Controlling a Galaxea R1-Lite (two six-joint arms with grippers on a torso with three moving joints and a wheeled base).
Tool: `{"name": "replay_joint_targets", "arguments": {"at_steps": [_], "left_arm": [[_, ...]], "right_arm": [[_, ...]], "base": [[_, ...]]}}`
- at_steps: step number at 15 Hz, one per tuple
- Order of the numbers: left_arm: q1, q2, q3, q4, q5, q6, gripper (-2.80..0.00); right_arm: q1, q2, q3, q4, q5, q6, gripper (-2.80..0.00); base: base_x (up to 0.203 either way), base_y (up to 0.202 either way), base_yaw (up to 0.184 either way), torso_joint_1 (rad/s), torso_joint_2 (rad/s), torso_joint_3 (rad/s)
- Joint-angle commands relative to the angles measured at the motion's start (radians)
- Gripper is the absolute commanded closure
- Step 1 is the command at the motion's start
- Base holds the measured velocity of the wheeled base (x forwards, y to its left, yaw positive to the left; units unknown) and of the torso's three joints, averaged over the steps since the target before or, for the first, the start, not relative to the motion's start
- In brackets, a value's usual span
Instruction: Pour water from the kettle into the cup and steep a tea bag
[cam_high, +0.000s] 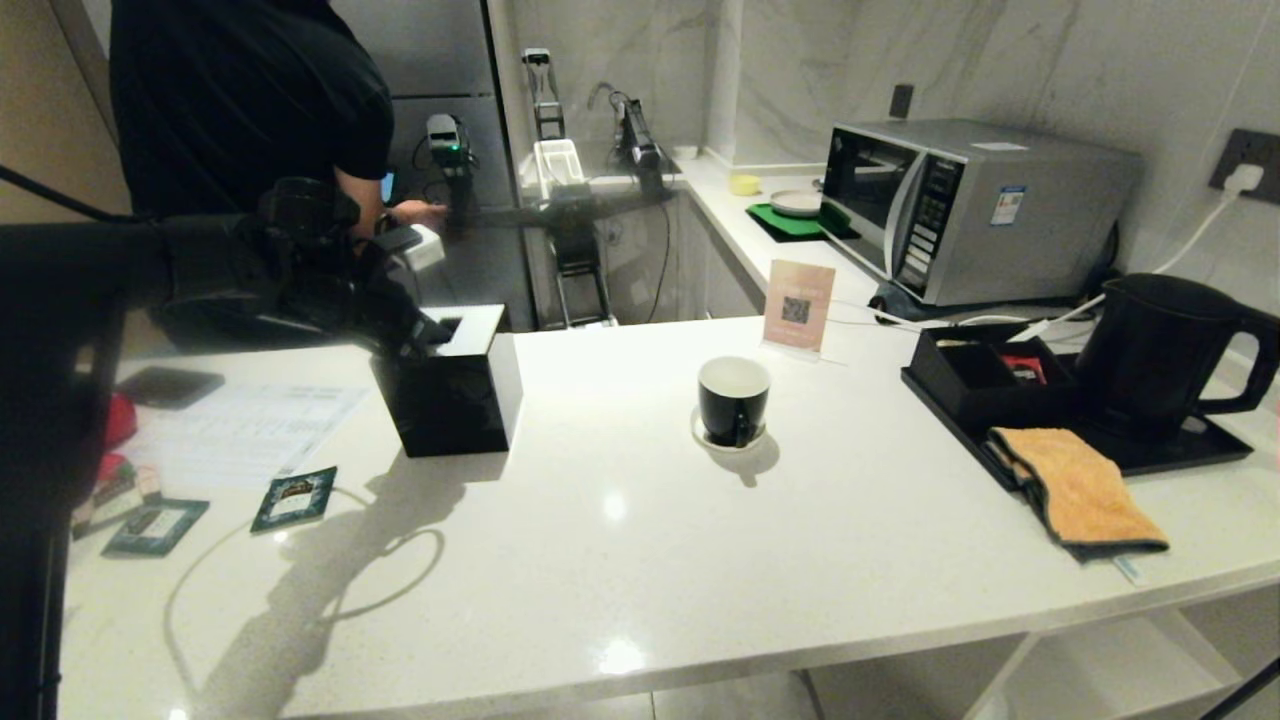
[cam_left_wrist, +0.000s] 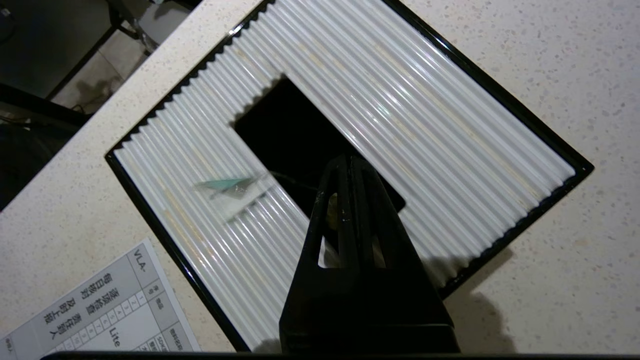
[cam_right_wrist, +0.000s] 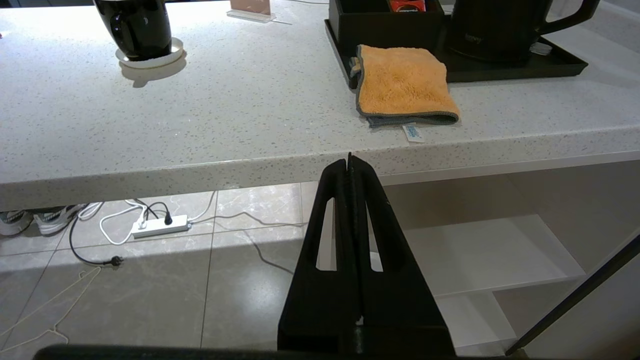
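1. Left gripper (cam_left_wrist: 350, 162) hangs over the black box (cam_high: 455, 385) with the ribbed white top, tips above the dark rectangular slot (cam_left_wrist: 300, 140). Jaws pressed together; a bit of something pale sits between the fingers, can't tell what it is.
2. Small teal-and-clear scrap (cam_left_wrist: 227, 185) lies on the ribbed top beside the slot.
3. Right gripper (cam_right_wrist: 350, 160) is parked low in front of the counter edge, below the worktop, jaws closed tight on nothing.
4. Cup (cam_high: 733, 400), black outside and white inside, stands upright on its white saucer (cam_high: 700, 432) near the middle of the white counter (cam_high: 640, 560).
5. Kettle (cam_high: 1160, 350) stands on the black tray (cam_high: 1190, 455) at the right end of the counter, handle pointing right, lid on. Well apart from the cup.
6. Low black compartment box (cam_high: 975, 375) sits on the same tray just left of the kettle, with a red packet inside.
7. Orange cloth (cam_high: 1075, 485) lies folded over the tray's front corner and onto the counter.
8. Two dark green sachets (cam_high: 295, 497) lie on the counter at left, in front of a printed sheet (cam_high: 240, 430). A thin shadow loops across the counter near them; no pale pouch can be made out.
9. Small sign card (cam_high: 798, 305) stands behind the cup; microwave (cam_high: 960, 205) on the rear counter.
10. Person in black (cam_high: 250, 100) stands behind the counter at left.
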Motion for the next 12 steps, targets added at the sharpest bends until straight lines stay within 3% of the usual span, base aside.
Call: {"name": "replay_joint_targets", "arguments": {"at_steps": [1,12], "left_arm": [[0.002,0.005,0.0,-0.005,-0.002,0.001,0.0],[0.005,0.011,0.0,-0.071,-0.003,0.0,0.0]], "right_arm": [[0.0,0.002,0.0,0.0,0.0,0.0,0.0],[0.0,0.002,0.0,0.0,0.0,0.0,0.0]], "base": [[0.0,0.0,0.0,0.0,0.0,0.0],[0.0,0.0,0.0,0.0,0.0,0.0]]}}
